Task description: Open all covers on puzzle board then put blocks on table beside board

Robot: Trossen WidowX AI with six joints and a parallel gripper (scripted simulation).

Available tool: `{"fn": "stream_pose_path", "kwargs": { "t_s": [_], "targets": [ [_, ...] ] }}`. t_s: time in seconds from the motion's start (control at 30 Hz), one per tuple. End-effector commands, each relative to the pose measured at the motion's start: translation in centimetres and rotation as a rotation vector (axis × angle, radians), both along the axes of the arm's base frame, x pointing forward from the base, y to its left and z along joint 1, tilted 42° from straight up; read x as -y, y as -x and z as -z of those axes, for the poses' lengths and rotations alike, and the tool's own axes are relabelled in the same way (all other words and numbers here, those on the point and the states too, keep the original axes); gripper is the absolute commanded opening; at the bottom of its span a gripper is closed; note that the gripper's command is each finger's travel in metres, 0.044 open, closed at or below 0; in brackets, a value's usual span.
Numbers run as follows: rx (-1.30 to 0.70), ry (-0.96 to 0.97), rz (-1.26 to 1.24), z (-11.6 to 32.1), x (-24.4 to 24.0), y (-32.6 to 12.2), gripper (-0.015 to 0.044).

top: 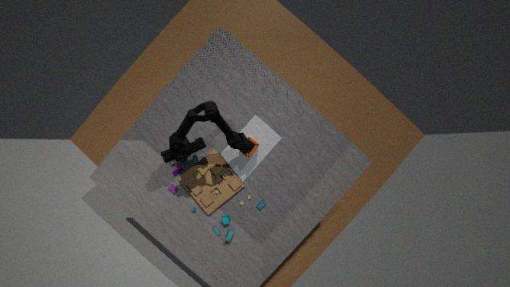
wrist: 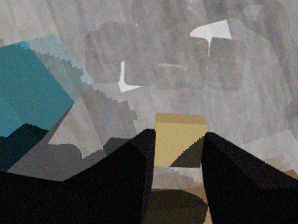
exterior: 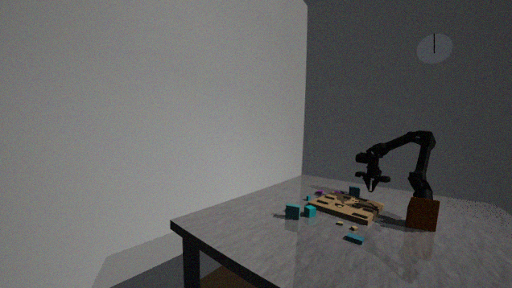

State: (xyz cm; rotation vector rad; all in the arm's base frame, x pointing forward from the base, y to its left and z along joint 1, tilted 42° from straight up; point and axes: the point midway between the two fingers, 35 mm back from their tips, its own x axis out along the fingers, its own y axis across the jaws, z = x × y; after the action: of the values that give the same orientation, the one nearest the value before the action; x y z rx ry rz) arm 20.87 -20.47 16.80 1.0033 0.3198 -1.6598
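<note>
My gripper (exterior: pixel 371 190) (wrist: pixel 178 140) is shut on a small yellow block (wrist: pixel 179 135), held above the table just off the puzzle board's upper-left side in the top view. The tan puzzle board (top: pixel 221 197) (exterior: pixel 349 210) lies flat, partly in the arm's shadow; its cover positions are too small and dark to tell. Two small yellow blocks (top: pixel 241 204) (top: pixel 248 197) rest on the table beside it. Several teal blocks (top: pixel 225 220) (top: pixel 261 204) (top: pixel 229 235) and a purple piece (top: pixel 176 171) and magenta piece (top: pixel 172 188) also lie off the board. A large teal block (wrist: pixel 35 85) shows left of the fingers.
An orange box (top: pixel 252 150) (exterior: pixel 422 214) stands at the arm's base. A pale sheet-like patch (top: pixel 266 136) lies around it on the table. The arm arches over the table between its base and the board's far corner. A blue-teal block (exterior: pixel 354 191) stands behind the board.
</note>
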Motion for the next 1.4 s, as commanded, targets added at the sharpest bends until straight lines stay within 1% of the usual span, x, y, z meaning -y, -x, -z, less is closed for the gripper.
{"fn": "stream_pose_path", "kwargs": {
  "t_s": [0.0, 1.03, 1.37],
  "targets": [
    [-0.001, -0.003, -0.003, 0.6, 0.4, 0.0, 0.0080],
    [-0.003, 0.007, -0.005, 4.0, 3.6, 0.8, 0.0080],
    [-0.003, 0.009, -0.001, 3.7, 3.4, 0.8, 0.0343]
  ]
}}
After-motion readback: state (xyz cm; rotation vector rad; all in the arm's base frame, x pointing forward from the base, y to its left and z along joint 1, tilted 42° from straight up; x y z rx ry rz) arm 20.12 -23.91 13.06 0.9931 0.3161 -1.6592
